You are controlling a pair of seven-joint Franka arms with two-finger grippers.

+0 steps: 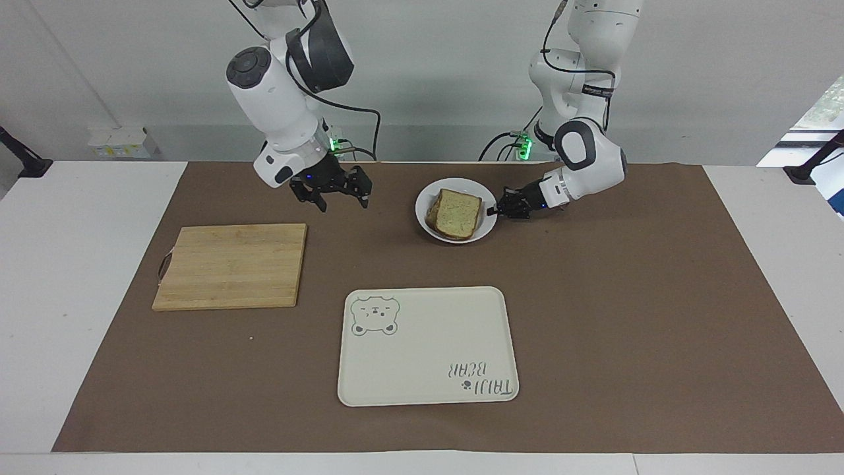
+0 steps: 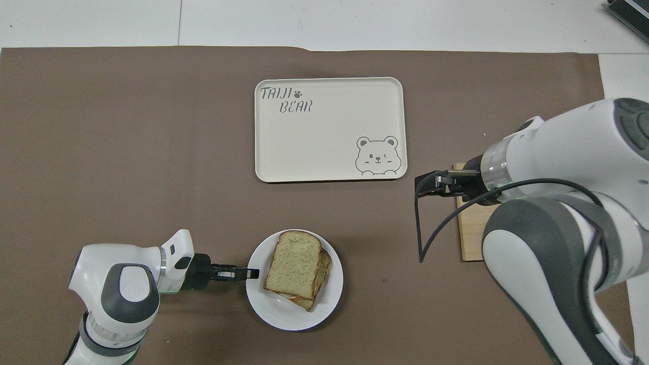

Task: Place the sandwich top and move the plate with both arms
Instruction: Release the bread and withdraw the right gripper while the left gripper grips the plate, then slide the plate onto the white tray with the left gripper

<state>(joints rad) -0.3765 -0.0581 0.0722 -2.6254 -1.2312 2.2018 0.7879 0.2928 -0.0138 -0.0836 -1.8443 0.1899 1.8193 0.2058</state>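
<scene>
On the plate, at the robots' end of the brown mat, the sandwich top lies flat on another slice of bread, whose crust shows under its edge. The plate sits nearer to the robots than the cream tray with the bear drawing, well apart from it.

The left gripper is low at the plate's rim, on the side toward the left arm's end of the table, its fingers pinched together on that rim.

The right gripper hangs in the air with its fingers spread apart and nothing between them, over the mat between the plate and the wooden cutting board. The board lies toward the right arm's end of the table.
</scene>
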